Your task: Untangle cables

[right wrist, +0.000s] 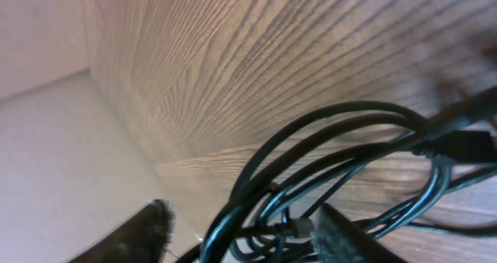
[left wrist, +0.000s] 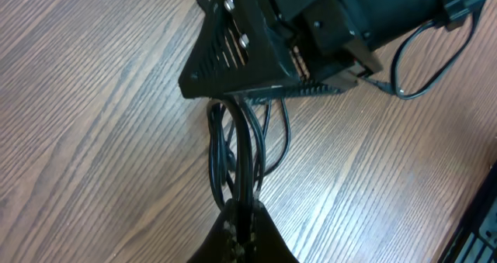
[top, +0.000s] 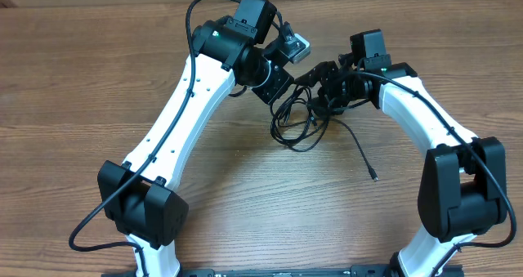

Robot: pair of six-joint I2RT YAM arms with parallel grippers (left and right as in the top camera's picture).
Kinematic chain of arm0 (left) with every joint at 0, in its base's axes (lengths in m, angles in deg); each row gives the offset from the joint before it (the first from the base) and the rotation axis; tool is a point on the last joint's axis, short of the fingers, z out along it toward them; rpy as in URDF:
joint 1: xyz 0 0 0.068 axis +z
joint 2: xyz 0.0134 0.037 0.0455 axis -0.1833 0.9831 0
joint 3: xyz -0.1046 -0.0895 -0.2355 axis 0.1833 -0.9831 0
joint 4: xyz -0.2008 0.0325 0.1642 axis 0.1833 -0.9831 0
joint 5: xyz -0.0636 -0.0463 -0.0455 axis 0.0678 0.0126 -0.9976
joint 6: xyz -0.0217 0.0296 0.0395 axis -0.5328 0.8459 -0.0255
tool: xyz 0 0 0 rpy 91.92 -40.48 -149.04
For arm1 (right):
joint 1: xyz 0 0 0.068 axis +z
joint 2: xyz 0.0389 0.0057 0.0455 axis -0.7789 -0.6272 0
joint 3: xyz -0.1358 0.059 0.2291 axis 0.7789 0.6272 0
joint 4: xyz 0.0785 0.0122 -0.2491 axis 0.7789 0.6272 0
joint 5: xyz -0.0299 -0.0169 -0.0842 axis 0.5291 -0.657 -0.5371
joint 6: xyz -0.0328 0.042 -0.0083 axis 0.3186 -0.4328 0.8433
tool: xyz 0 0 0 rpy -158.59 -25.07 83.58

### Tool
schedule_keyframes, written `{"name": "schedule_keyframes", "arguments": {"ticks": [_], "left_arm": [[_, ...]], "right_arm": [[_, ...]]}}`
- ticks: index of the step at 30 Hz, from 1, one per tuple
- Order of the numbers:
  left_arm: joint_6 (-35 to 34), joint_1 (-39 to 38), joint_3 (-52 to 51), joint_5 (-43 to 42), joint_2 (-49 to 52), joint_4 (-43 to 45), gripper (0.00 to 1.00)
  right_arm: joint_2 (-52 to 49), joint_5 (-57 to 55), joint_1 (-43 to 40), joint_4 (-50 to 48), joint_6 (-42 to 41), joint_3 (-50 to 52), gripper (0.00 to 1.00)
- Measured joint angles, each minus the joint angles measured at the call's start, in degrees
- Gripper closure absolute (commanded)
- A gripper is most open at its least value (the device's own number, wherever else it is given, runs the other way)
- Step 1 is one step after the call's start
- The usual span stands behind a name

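Two arms are over the wooden table [top: 98, 73], the left arm [top: 184, 105] and the right arm [top: 421, 113], and both reach in toward the middle at the far side. One tangle lies between them: the cables [left wrist: 247, 150], thin black cords looped over each other on the wood right under the two wrists.

The left gripper [left wrist: 242, 220] comes in from the bottom of its own view with its jaws closed tight on a single cord. The cord rises straight out of the pinch. I count four or five strands running up toward the other gripper, though they overlap too much to be sure how many separate cords that makes.

The right gripper [right wrist: 248, 224] is at the other end of the same strands. Its two fingers [right wrist: 147, 232] stand apart, and the loops pass through the gap between them without being clamped. One small black plug [right wrist: 299, 228] sits low between those fingers.

From overhead, one loose end [top: 373, 177] trails away from the bunch toward the near right (a single cord, lying flat on the table). It ends in one small plug, apart from the knot and from both grippers.
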Motion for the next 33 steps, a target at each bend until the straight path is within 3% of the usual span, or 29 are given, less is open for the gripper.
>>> {"name": "schedule_keyframes", "arguments": {"ticks": [3,6,11,18,26,33], "left_arm": [[0.0,0.0,0.0,-0.5,0.0,0.2,0.96],[0.0,0.0,0.0,-1.3,0.0,0.2,0.96],[0.0,0.0,0.0,-1.8,0.0,0.4,0.96],[-5.9,0.0,0.0,4.9,0.0,2.1,0.96],[-23.2,1.7,0.0,21.0,0.0,0.6,0.96],[-31.0,5.4,-1.0,22.3,0.0,-1.1,0.96]], "right_arm": [[-0.1,-0.2,0.9,0.0,-1.0,0.0,0.59],[-0.1,-1.6,2.3,0.1,-1.8,0.0,0.78],[-0.1,-4.7,3.7,2.1,-2.4,0.0,0.96],[-0.1,-10.3,3.8,9.0,-0.7,0.0,0.96],[-0.1,-17.3,3.8,14.0,2.9,0.0,0.96],[-0.1,-17.7,4.3,12.3,3.5,0.0,0.96]]}}
